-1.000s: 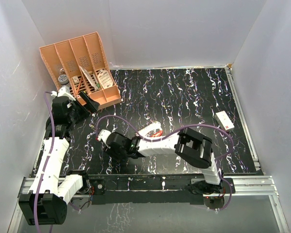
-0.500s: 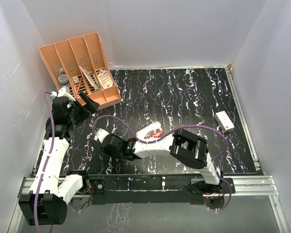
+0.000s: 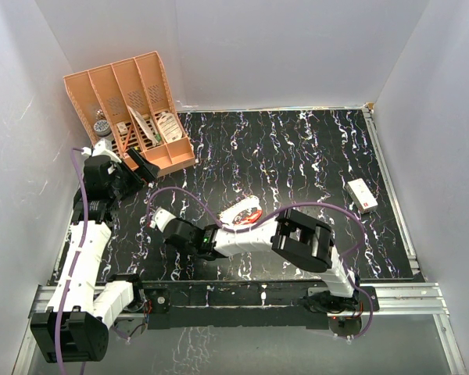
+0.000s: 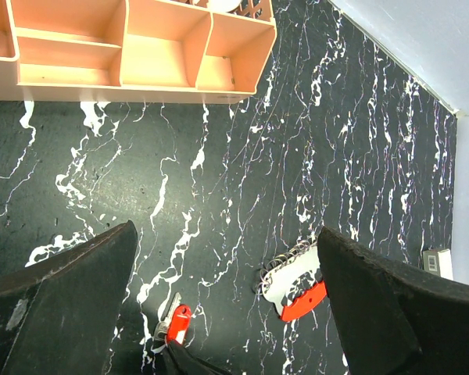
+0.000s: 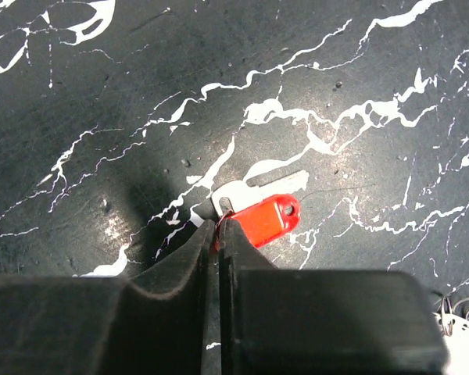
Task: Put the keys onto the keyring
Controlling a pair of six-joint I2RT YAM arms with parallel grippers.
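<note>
The black white-veined table (image 3: pixel 313 156) fills the top view. At its 10 o'clock corner an orange slotted organiser (image 3: pixel 129 105) lies tilted, with a few small packets in its compartments.

The right arm (image 3: pixel 297 238) reaches from its base at 5 o'clock across the near edge towards 9 o'clock, with a purple cable looping over it. The left arm (image 3: pixel 82 258) runs up the 9 o'clock side. Its wrist sits just below the organiser.

The left gripper (image 4: pixel 227 230) stands wide. Its two dark fingers (image 4: pixel 70 289) are far apart, with the keys and the keyring showing on the table between them.

The right gripper (image 5: pixel 219 231) is narrowed to a thin slit. In its wrist view the fingertips pinch the near end of the red key head.

A small white box (image 3: pixel 362 194) lies near the 3 o'clock edge, well apart from everything else.

The keyring (image 3: pixel 245 211), an oval with one red side and one white side, lies flat slightly towards 6 o'clock from the table's centre, just beyond the right forearm.

The keys (image 5: pixel 266 219) lie on the table at 9 o'clock from the keyring, apart from it. They have a red head with a small hole, and a pale blade points away towards 1 o'clock in the right wrist view. In the left wrist view they show at 7 o'clock, beside the right gripper's tip.
</note>
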